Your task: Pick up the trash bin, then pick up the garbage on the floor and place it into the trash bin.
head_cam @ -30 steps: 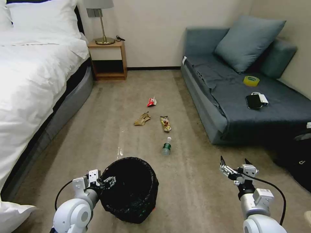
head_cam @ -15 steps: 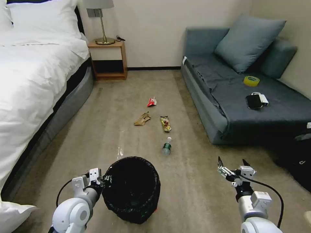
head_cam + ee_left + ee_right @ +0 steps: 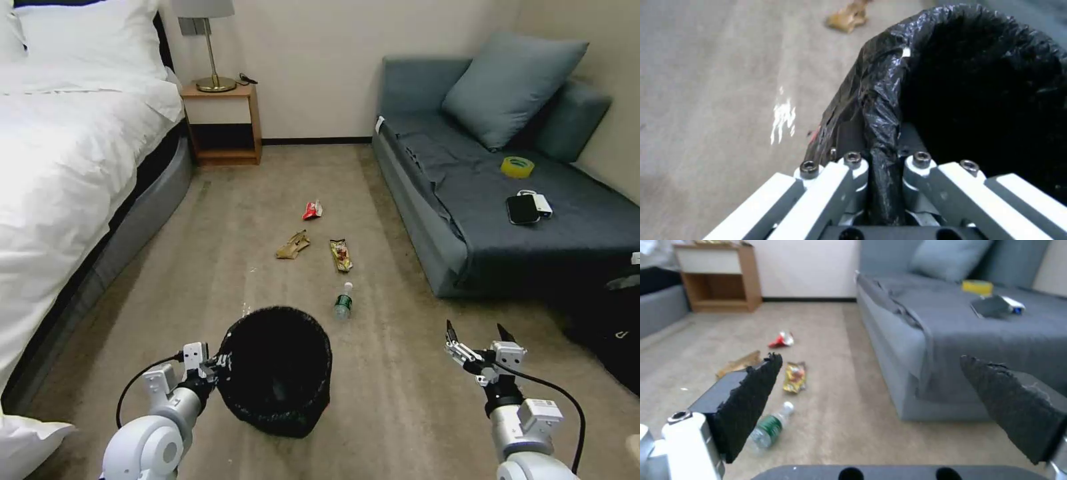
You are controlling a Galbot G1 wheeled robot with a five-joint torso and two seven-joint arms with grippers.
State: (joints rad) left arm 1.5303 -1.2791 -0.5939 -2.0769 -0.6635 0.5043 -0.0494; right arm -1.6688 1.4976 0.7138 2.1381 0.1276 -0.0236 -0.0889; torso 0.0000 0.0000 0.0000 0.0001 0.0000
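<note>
The trash bin [image 3: 277, 370], lined with a crinkled black bag [image 3: 951, 83], hangs tilted just off the carpet. My left gripper [image 3: 217, 367] is shut on its near-left rim [image 3: 882, 140]. The garbage lies ahead on the floor: a clear bottle with a green label [image 3: 343, 301] [image 3: 769, 428], a gold-brown wrapper [image 3: 341, 255] [image 3: 794, 376], crumpled tan paper [image 3: 293, 245] [image 3: 846, 16] [image 3: 738, 363] and a red-and-white packet [image 3: 312, 210] [image 3: 782, 339]. My right gripper [image 3: 477, 337] [image 3: 871, 400] hovers open to the bin's right, empty.
A white bed [image 3: 60, 173] runs along the left. A grey sofa [image 3: 507, 207] stands on the right with a yellow tape roll [image 3: 517, 167] and a black phone [image 3: 523, 209] on it. A wooden nightstand [image 3: 223, 123] is at the back. A dark bag [image 3: 613, 327] lies at far right.
My left gripper has lifted the bin up and slightly forward, tilting it. The right gripper has drifted a little to the left, still open.
</note>
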